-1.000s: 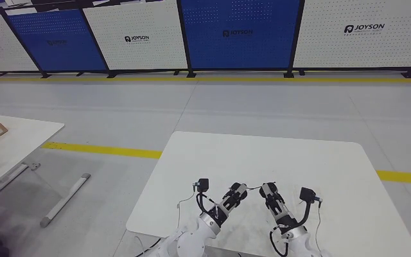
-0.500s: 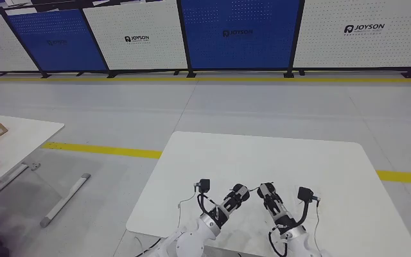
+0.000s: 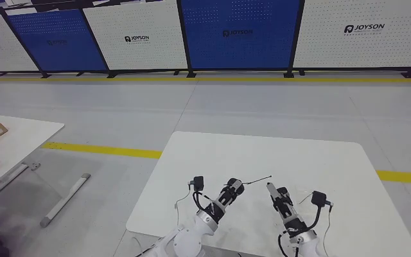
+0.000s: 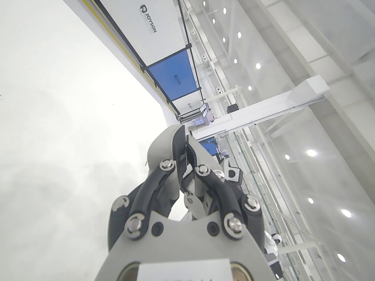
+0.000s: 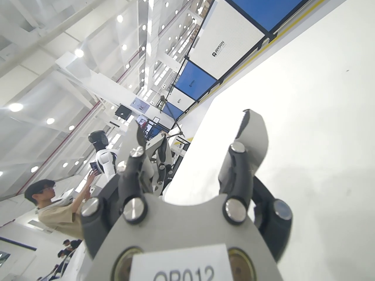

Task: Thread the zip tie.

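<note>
With my left gripper (image 3: 235, 185) pinching the zip tie (image 3: 255, 180) and my right gripper (image 3: 269, 187) spread near its free tip, threading looks unfinished, so next I'd close on that tip.

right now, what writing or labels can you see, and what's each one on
Wall panels: one brand logo with its word on each, legible.
Label at the right pincer base: a code, cut off below.
Hall signs: too small to read.

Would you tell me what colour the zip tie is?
The zip tie is black, clearest in top view.
</note>
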Available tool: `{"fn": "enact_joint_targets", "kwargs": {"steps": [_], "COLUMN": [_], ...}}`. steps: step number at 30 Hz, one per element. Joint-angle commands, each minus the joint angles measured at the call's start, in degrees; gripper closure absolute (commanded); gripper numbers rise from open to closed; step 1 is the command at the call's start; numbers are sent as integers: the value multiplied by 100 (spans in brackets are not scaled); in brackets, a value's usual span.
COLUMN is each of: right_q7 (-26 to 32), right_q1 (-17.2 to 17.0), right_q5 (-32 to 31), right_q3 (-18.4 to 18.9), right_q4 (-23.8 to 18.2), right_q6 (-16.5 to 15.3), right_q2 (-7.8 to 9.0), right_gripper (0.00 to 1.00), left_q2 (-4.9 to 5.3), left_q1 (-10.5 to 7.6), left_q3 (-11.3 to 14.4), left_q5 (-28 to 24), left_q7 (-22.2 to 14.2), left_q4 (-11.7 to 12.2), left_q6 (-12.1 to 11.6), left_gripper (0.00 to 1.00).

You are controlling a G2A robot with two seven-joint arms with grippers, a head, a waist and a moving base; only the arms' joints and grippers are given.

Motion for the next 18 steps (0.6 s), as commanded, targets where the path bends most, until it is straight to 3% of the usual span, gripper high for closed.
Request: {"fn": "enact_joint_targets", "kwargs": {"steps": [1, 9, 15, 18], "right_q7": [2, 58, -161, -143], "right_q1": [-12, 7, 44, 88], "right_q5": [12, -95, -1190, -2074], "right_q3": [6, 2, -74, -197], "right_q4": [-9, 8, 45, 52], "right_q6": [-5, 31, 308, 462], "right_q2": [1, 6, 21, 39], "right_gripper": [0, 0, 0, 0], "left_q2": [1, 3, -22, -24], "left_q1": [17, 23, 47, 35], "left_q3": [-25, -35, -125, -221], "left_q5": [-143, -193, -765, -1242], "left_q7": [-94, -154, -106, -296], "left_q4": [-35, -52, -164, -282], "left_q6": [37, 49, 224, 475], "left_gripper": [100, 100, 100, 100]}}
